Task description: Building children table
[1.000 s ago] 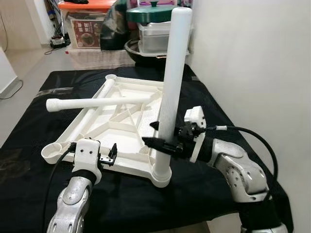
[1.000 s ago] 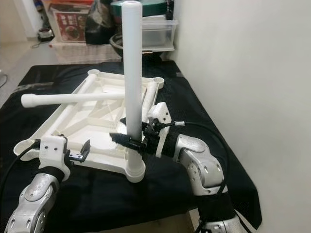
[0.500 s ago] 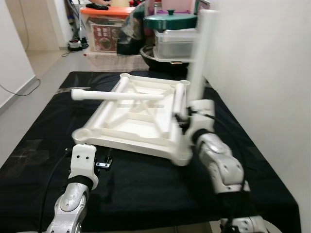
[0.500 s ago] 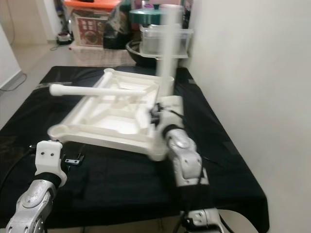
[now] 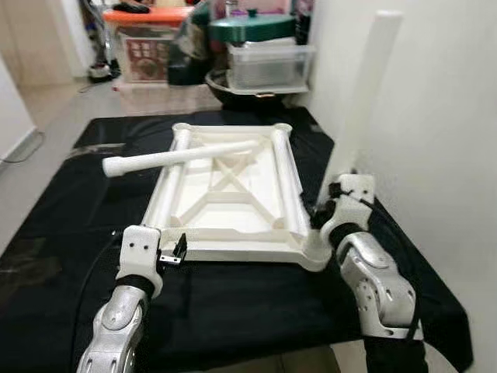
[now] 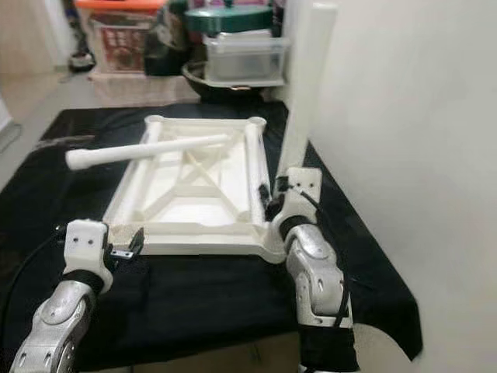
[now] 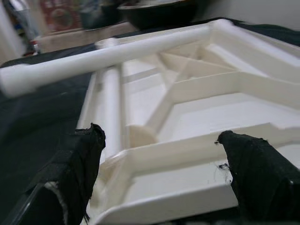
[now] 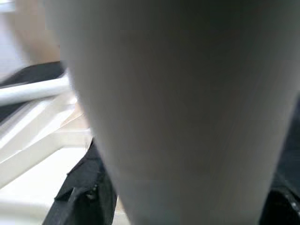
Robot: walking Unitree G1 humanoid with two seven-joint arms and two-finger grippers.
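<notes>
The white table top (image 5: 233, 186) lies upside down on a black-covered table (image 5: 70, 225). One white leg (image 5: 361, 109) stands upright in the top's near right corner socket. My right gripper (image 5: 322, 214) is shut on its lower part; in the right wrist view the leg (image 8: 178, 103) sits between the black fingers (image 8: 89, 197). A second leg (image 5: 178, 155) lies loose across the top. My left gripper (image 5: 175, 250) is open at the near left corner, with the top's front rim (image 7: 187, 150) just beyond its fingers (image 7: 79, 159).
A white wall (image 5: 435, 116) runs close along the right side. Behind the table stand a clear lidded box (image 5: 268, 62), a pot with a green lid (image 5: 248, 27), a dark bowl (image 5: 233, 85) and a storage box with an orange lid (image 5: 144, 39). Bare black cloth lies at the left and front.
The whole picture has swung, so the camera moved. My right gripper still holds the upright leg. My left gripper, off the top half a second ago, is at its near left corner again.
</notes>
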